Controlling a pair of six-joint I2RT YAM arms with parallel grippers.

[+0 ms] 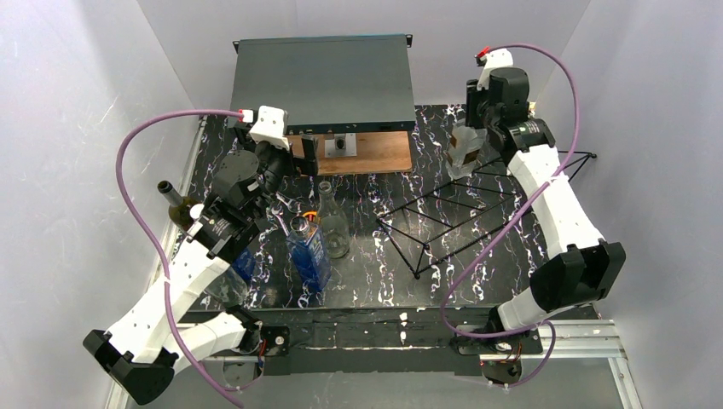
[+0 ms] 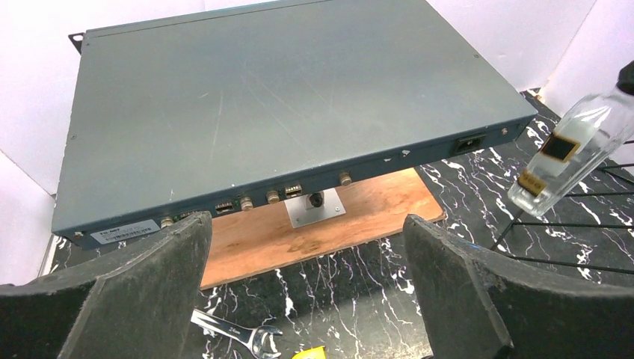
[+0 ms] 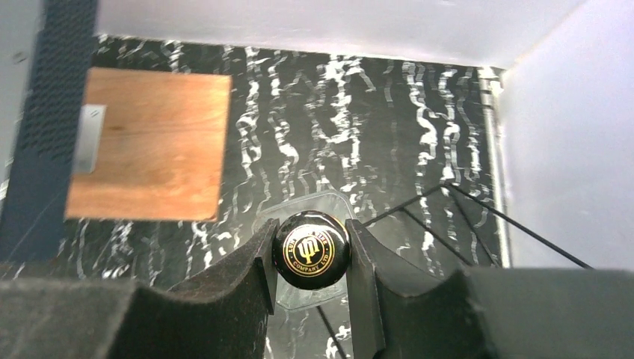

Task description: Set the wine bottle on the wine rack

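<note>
My right gripper (image 1: 479, 109) (image 3: 310, 226) is shut on the round black cap of the wine bottle (image 1: 465, 152) (image 3: 311, 250), a clear square bottle with a small gold label. It hangs neck-up over the back edge of the wine rack (image 1: 460, 209) (image 3: 463, 206), a black wire frame of triangles lying on the right half of the marbled table. In the left wrist view the wine bottle (image 2: 561, 161) leans above the wine rack (image 2: 568, 223). My left gripper (image 1: 297, 158) (image 2: 306, 232) stands open and holds nothing, near the wooden board.
A grey-blue equipment box (image 1: 322, 81) sits at the back on a wooden board (image 1: 367, 153). A blue bottle (image 1: 309, 256), a clear bottle (image 1: 331, 221) and a dark green bottle (image 1: 179, 204) stand at the left. A wrench (image 2: 235, 335) lies below my left gripper.
</note>
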